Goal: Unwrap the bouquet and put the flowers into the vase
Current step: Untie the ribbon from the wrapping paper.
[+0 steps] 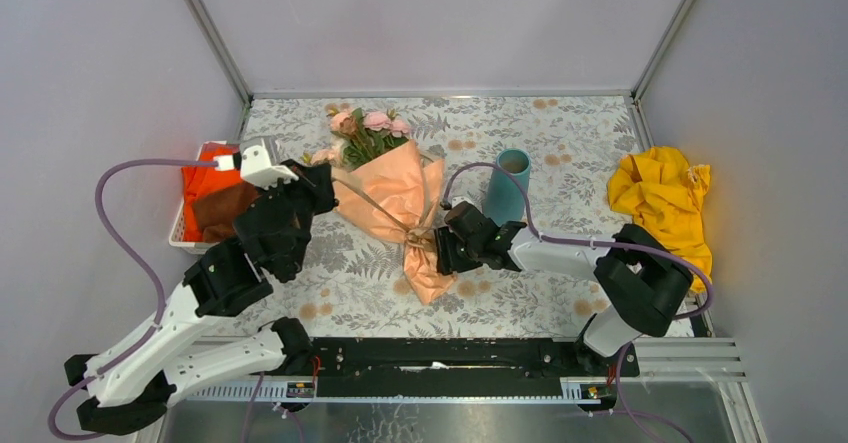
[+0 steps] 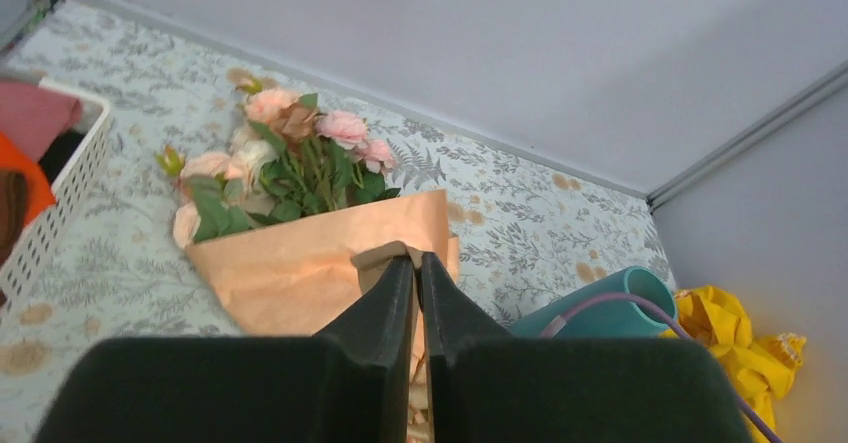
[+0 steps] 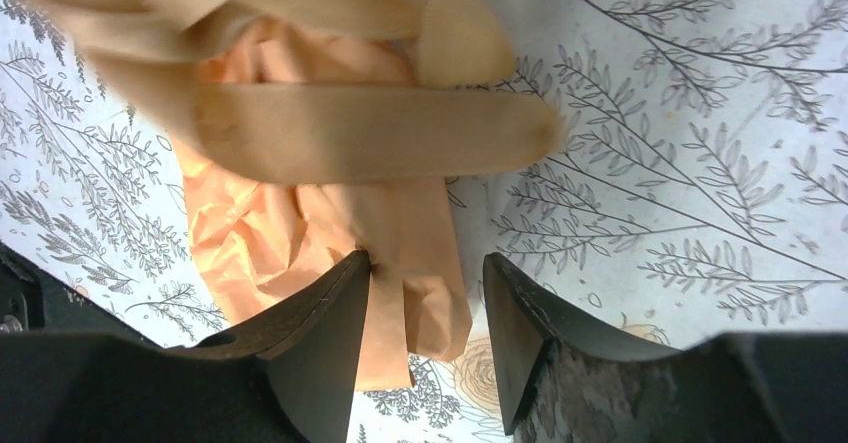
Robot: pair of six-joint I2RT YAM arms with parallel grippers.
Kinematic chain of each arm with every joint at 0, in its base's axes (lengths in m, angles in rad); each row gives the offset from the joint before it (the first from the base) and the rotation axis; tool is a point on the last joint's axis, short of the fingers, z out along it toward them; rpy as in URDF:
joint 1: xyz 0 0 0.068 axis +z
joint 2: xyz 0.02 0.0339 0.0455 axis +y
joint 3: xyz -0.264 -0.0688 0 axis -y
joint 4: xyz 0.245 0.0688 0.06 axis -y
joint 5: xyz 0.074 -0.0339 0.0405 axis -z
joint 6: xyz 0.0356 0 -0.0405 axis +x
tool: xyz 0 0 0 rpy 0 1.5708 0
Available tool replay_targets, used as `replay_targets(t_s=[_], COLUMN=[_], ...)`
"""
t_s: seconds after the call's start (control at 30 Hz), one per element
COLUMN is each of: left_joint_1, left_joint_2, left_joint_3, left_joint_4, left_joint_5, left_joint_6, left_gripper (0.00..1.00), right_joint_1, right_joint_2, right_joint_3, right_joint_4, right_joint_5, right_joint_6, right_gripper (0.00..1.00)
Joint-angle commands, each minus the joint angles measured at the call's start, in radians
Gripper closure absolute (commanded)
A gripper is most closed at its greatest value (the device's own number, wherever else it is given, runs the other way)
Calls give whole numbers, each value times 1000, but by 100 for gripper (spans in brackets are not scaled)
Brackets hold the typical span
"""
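The bouquet (image 1: 395, 198) lies in the middle of the table in peach paper (image 2: 300, 268), flowers (image 1: 365, 128) pointing to the far side. Pink and cream roses (image 2: 300, 148) stick out of the wrap. A tan ribbon (image 1: 375, 203) runs taut from the knot to my left gripper (image 1: 325, 181), which is shut on the ribbon's end (image 2: 385, 255). My right gripper (image 3: 426, 260) is open and straddles the wrap's lower tail (image 3: 415, 263) and a ribbon strip. The ribbon's loops (image 3: 370, 133) lie just ahead of it. The teal vase (image 1: 508, 185) stands upright just right of the bouquet.
A white basket (image 1: 185, 231) holding orange and brown cloths sits at the left edge. A yellow cloth (image 1: 660, 198) lies at the right. Grey walls close in the table on three sides. A purple cable (image 2: 620, 303) crosses in front of the vase.
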Motion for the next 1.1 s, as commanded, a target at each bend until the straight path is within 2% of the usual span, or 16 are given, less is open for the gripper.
replay_targets(t_s=[0.0,0.1,0.17,0.23,0.93,1.0,1.07], left_joint_1=[-4,-4,-4,-5,-5,-4,-4], left_joint_2=[-59,-68,-70,-80,-91,-85,-77], left_joint_3=[-92,-145,-160,-176,-276,-283,-290], left_joint_4=[-54,-107,-156,-186,-211,-211,-210], left_joint_5=[-71,-56,-64,-64,-37,-33,-24], left_joint_6=[-132,-197,-250,-274,-326,-333,-341], left_gripper=[82,67,50,45,38,39,38], right_joint_1=[7,8,7,8,8,8,8], right_joint_2=[-80,-104,-111,-108,105,122,141], right_joint_3=[74,114,133,142,289,304,323], right_joint_4=[-68,-86,-87,-71,-19,-15,-23], right_joint_5=[70,73,69,60,-55,-56,-50], right_joint_6=[-43,-54,-60,-65,-105,-114,-123], right_gripper=[46,46,46,46,48,58,72])
